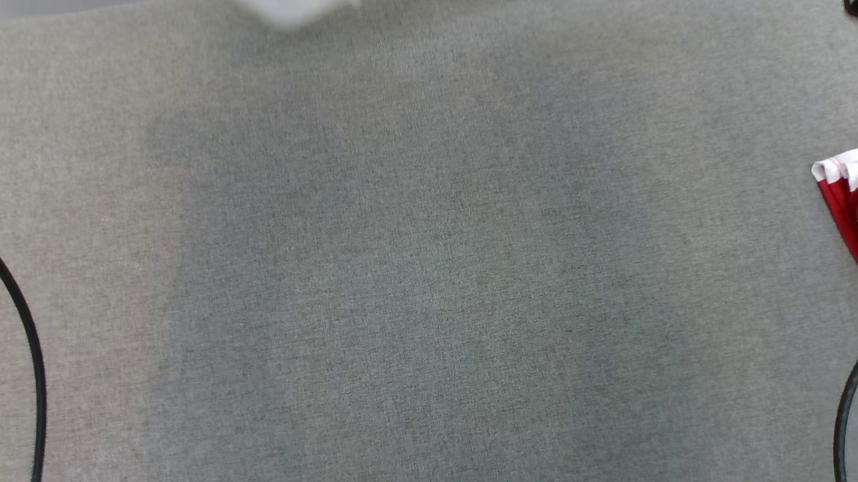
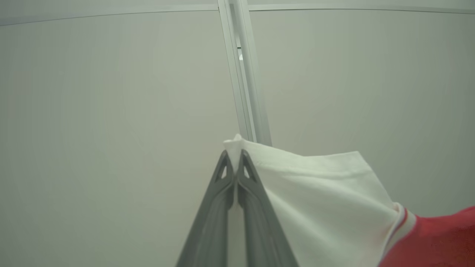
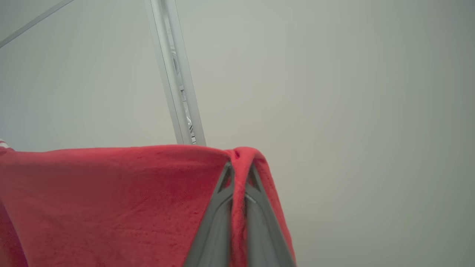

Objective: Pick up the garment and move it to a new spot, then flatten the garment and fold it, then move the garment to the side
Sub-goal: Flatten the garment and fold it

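Well, my left gripper is pinched tight on a white corner of the garment. A small tuft of cloth pokes out just past my fingertips. The white sheet hangs away to the right of my fingers and turns red past a striped band at the far lower right. Beyond the tips, a pale metal post runs between two plain wall panels.

My right gripper is clenched on a red fold of the same garment. The fold humps over my fingertips and runs down between them, and the red cloth stretches broadly to the left of my fingers.

From the head, a black cable curves along the left edge and a grey fabric surface spreads across the middle. A separate red-and-white cloth shows at the right edge, above a second black cable. A blurred white patch sits at the top edge; I cannot tell what it is.
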Motion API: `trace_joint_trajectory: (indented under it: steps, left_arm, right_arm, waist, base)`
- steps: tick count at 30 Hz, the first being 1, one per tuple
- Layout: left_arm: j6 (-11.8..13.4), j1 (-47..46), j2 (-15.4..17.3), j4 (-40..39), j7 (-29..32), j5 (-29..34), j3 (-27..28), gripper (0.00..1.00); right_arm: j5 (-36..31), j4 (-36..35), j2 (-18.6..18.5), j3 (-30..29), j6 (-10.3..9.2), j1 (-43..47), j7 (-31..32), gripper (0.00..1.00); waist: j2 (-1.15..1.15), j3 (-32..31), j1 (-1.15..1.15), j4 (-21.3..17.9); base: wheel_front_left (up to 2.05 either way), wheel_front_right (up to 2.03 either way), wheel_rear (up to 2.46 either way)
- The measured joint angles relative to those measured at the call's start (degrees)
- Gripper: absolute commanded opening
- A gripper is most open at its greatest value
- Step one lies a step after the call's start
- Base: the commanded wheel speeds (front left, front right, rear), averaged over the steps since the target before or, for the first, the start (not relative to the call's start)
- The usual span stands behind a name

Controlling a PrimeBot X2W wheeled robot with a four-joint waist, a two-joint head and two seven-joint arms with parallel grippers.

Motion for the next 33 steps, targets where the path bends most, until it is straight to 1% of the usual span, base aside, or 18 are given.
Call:
trace_joint_trajectory:
  steps: [2, 4, 8, 10, 13, 15, 18, 21, 25, 26, 29, 31, 33]
  left_arm:
    - [-0.6, -3.8, -0.5, 2.5, -2.0, 0.3, 0.0, 0.00]
    - [-1.6, -6.0, -1.3, 4.6, -3.2, 0.1, -0.1, 0.00]
    - [-3.1, -4.9, -3.3, 7.6, -5.3, -1.0, -1.2, 0.00]
    - [-3.5, -0.8, -4.3, 8.0, -6.6, -1.8, -1.9, 0.00]
    - [-4.0, 6.8, -5.5, 6.9, -8.3, -3.1, -1.9, 0.00]
    - [-4.0, 12.1, -6.0, 4.6, -9.0, -4.4, -1.1, 0.00]
    - [-3.9, 21.7, -6.2, -1.4, -9.4, -5.4, 0.3, 0.00]
    - [-2.6, 31.7, -5.9, -10.6, -9.5, -5.4, 2.3, 0.00]
    - [0.5, 46.9, -4.4, -23.3, -9.6, -4.6, 3.7, 0.00]
    - [2.8, 54.9, -2.7, -28.3, -8.7, -3.5, 3.2, 0.00]
    - [5.7, 64.7, -1.4, -36.0, -5.7, -3.8, 2.9, 0.00]
    - [7.9, 71.0, -0.6, -40.2, -2.7, -4.5, 2.8, 0.00]
    - [9.5, 77.3, 0.2, -44.4, 0.7, -5.6, 2.2, 0.00]
  right_arm:
    - [-0.4, 3.4, 0.2, 1.2, 0.00, -3.7, -3.0, 0.00]
    - [-0.4, 5.9, 0.3, 3.2, 0.00, -6.3, -4.5, 0.00]
    - [1.3, 10.8, 0.5, 6.8, 0.00, -7.3, -5.6, 0.00]
    - [2.5, 12.2, 0.4, 9.5, 0.00, -5.6, -5.9, 0.00]
    - [5.6, 13.0, -0.2, 13.3, 0.00, -0.6, -6.0, 0.00]
    - [8.5, 12.6, -0.7, 15.1, 0.00, 3.5, -6.2, 0.00]
    - [12.9, 10.1, -1.7, 18.3, 0.00, 10.3, -6.3, 0.00]
    - [17.3, 6.5, -3.4, 20.4, -0.01, 17.1, -6.5, 0.00]
    - [22.5, 0.9, -5.8, 22.0, -0.01, 27.5, -6.9, 0.00]
    - [24.0, -2.0, -6.9, 22.8, -0.01, 32.1, -7.0, 0.00]
    - [25.0, -5.5, -8.3, 23.1, 0.00, 37.8, -7.1, 0.00]
    - [24.8, -6.8, -9.4, 23.0, 0.00, 41.3, -7.1, 0.00]
    - [24.5, -7.6, -10.3, 22.0, 0.00, 45.0, -7.3, 0.00]
  waist:
    - [0.00, 1.0, 0.00, 0.0]
    - [0.00, 2.3, 0.00, 0.2]
    - [0.00, 5.5, 0.00, 1.1]
    - [0.00, 6.9, 0.00, 1.8]
    - [0.00, 8.3, 0.00, 3.2]
    - [0.00, 8.8, 0.00, 4.1]
    - [0.00, 8.5, 0.00, 5.1]
    - [0.00, 7.5, 0.00, 5.4]
    - [0.00, 5.8, 0.00, 5.6]
    - [0.00, 4.8, 0.00, 5.5]
    - [0.00, 3.3, 0.00, 5.3]
    - [0.00, 2.1, 0.00, 5.1]
    - [0.00, 0.8, 0.00, 5.1]
  base:
    - [0.00, 0.00, 0.00]
    - [0.00, 0.00, 0.00]
    - [0.00, 0.00, 0.00]
    - [0.00, 0.00, 0.00]
    - [0.00, 0.00, 0.00]
    - [0.00, 0.00, 0.00]
    - [0.00, 0.00, 0.00]
    - [0.00, 0.00, 0.00]
    - [0.00, 0.00, 0.00]
    - [0.00, 0.00, 0.00]
    - [0.00, 0.00, 0.00]
    - [0.00, 0.00, 0.00]
    - [0.00, 0.00, 0.00]
